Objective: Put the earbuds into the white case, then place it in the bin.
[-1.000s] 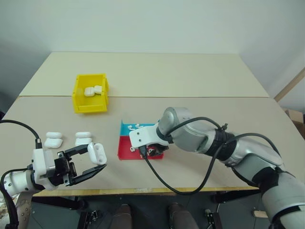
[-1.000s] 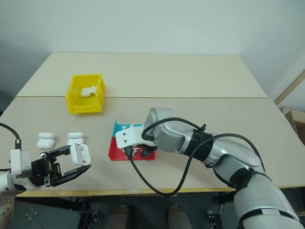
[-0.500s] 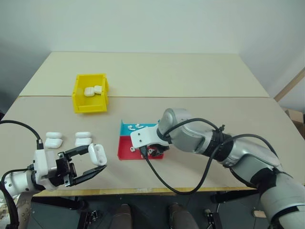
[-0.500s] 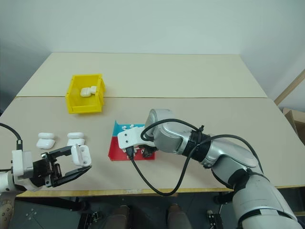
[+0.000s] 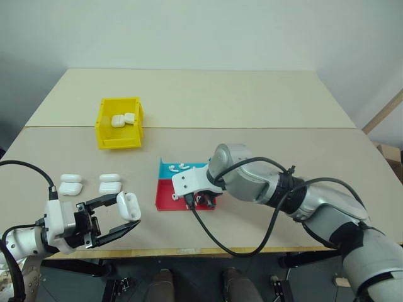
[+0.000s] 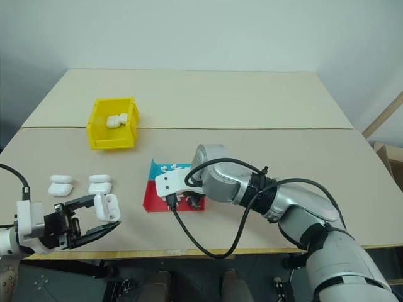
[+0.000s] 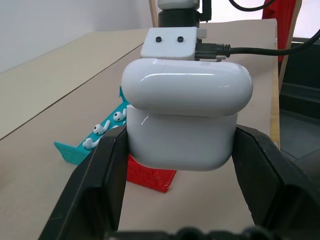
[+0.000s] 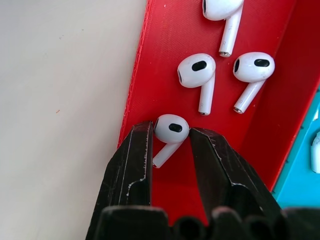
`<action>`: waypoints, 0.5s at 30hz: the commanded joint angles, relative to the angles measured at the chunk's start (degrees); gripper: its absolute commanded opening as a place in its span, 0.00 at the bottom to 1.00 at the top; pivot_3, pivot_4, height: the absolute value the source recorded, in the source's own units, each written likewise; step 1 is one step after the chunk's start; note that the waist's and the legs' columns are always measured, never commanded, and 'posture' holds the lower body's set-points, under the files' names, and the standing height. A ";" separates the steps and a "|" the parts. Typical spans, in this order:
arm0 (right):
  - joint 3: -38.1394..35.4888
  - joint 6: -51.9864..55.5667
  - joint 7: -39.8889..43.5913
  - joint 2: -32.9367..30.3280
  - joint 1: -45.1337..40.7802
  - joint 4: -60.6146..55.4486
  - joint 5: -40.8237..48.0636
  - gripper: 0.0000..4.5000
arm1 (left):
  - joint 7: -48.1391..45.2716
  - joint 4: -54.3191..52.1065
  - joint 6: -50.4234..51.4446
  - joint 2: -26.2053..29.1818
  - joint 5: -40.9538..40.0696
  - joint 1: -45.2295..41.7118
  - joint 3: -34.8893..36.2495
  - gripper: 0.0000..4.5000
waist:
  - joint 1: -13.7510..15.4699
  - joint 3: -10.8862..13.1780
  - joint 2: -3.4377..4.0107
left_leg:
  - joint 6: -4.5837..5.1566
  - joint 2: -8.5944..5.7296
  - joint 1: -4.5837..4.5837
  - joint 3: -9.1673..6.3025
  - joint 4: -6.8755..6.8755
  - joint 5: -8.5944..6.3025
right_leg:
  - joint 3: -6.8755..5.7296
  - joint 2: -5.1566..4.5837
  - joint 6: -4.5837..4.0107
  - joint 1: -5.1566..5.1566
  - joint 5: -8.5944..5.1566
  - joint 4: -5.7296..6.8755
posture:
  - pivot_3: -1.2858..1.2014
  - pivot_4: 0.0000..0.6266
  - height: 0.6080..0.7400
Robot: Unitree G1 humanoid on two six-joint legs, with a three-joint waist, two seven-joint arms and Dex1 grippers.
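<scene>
Closing my right end effector [image 8: 170, 145] around one earbud [image 8: 171, 129] in the tray's [image 8: 165, 65] red half, I have narrowed the fingers until they touch its head on both sides. My left end effector [image 7: 180, 165] stays clenched on the white case [image 7: 185, 115] above the desk [image 5: 252, 100]. Lifting looks next. Yellow bin [image 5: 119, 123] sits well apart.

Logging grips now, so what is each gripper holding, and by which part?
Left gripper: white case, by its lower body's sides. Right gripper: closing around one earbud's head.
</scene>
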 commanded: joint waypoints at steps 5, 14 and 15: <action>-0.71 -0.43 0.81 0.39 -0.20 -1.80 -0.84 0.33 | -0.48 0.96 -2.62 0.40 0.66 -0.28 0.63 0.63 | 0.00 0.00 0.00 | 0.00 0.00 0.00 0.00 0.00 0.00 | 0.00 0.00 0.00 -0.01 0.00 0.00 | 0.52 0.24 1.00; -0.12 -0.43 0.48 0.84 -0.14 -0.68 -1.76 0.33 | -1.12 2.35 -3.61 0.22 1.48 -0.88 0.37 0.63 | -0.01 0.00 0.00 | 0.00 0.00 -0.01 0.00 0.00 0.00 | 0.00 0.00 0.00 -0.02 0.00 0.00 | 0.52 0.24 1.00; -0.04 -0.54 0.51 0.76 -0.07 -0.64 -1.81 0.33 | -1.20 2.46 -3.68 0.19 1.50 -0.86 0.41 0.63 | -0.01 0.00 0.00 | 0.00 0.00 -0.01 0.00 0.00 0.00 | 0.00 0.00 0.00 -0.02 0.00 0.00 | 0.52 0.24 1.00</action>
